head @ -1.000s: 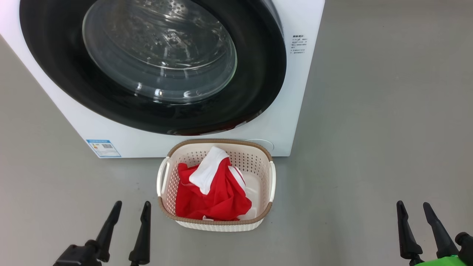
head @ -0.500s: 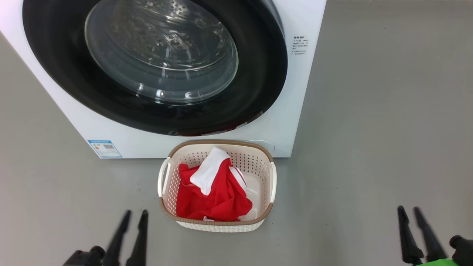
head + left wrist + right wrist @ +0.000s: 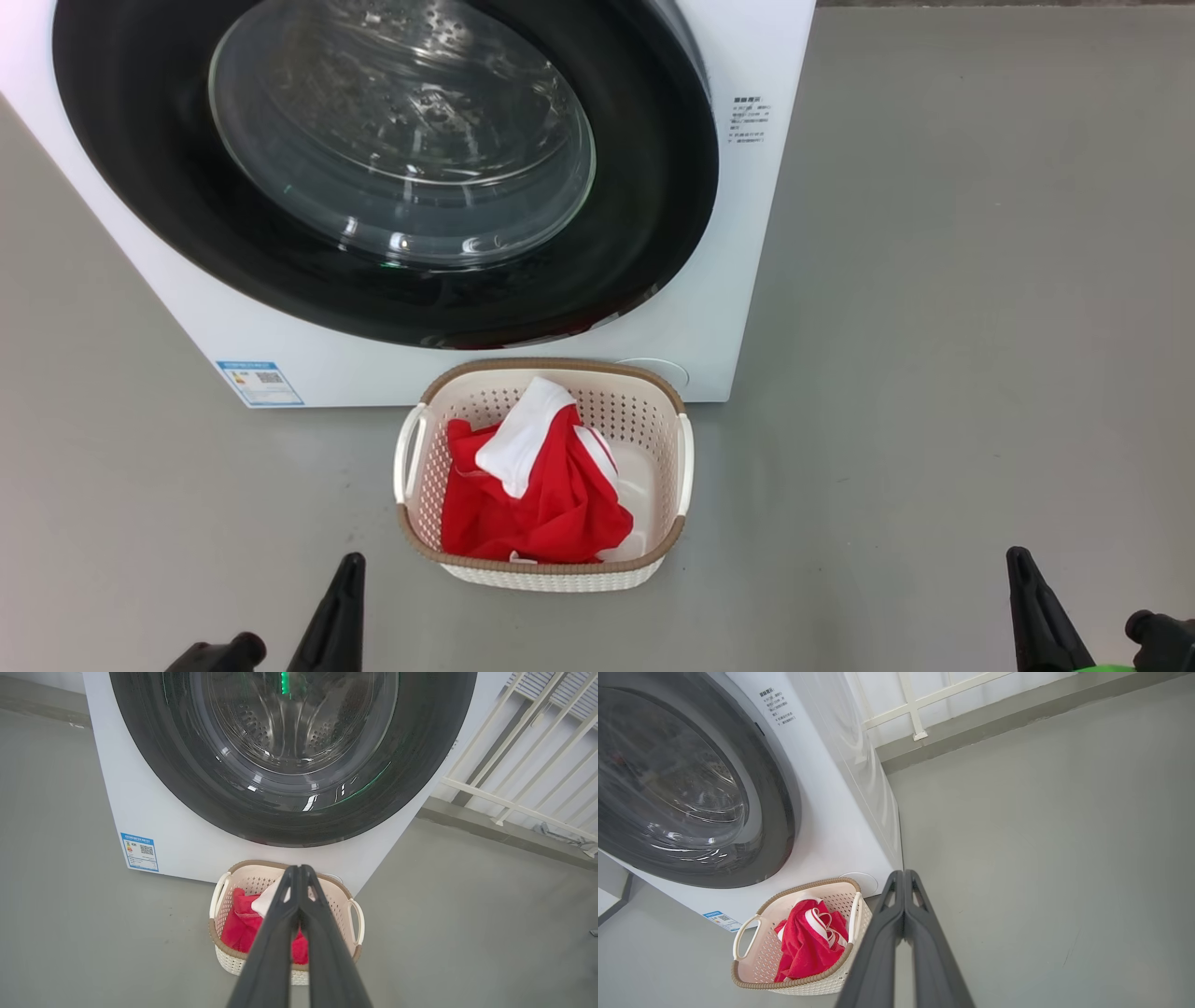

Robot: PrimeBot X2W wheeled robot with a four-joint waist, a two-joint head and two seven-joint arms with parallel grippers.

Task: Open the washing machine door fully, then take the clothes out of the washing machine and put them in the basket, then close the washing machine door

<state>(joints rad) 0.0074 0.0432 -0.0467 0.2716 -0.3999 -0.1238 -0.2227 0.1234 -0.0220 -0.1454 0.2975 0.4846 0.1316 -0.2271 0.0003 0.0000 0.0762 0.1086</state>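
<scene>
Grey floor [image 3: 934,327], smooth and matt, seen under everything, running back to a low kerb [image 3: 504,833] and a white railing [image 3: 514,807] against a pale wall. Found the washing machine [image 3: 738,280] standing on it, white, with a blue label [image 3: 260,383] low on its front. Saw the washing machine door [image 3: 644,187] lying flat against that front, closed as far as could be told.

Lost the top of the machine beyond the upper edge in every view. Made out the perforated steel drum [image 3: 299,723] only dimly through the glass, under glare and reflections; could not tell whether anything lay inside. Found a round white cap [image 3: 866,882] low on the machine, half hidden behind the basket [image 3: 551,366]. Lost the middle of the basket behind the left gripper [image 3: 297,868] in the left wrist view.

Found the clothes [image 3: 551,513], red with white trim, crumpled inside the basket, set on the floor just before the machine, below the door. Saw the jaws of the left gripper clenched tip to tip on nothing, near the basket's left front corner but apart from it. Saw the jaws of the right gripper [image 3: 903,872] pressed together likewise, empty, well apart from the basket on its right.
</scene>
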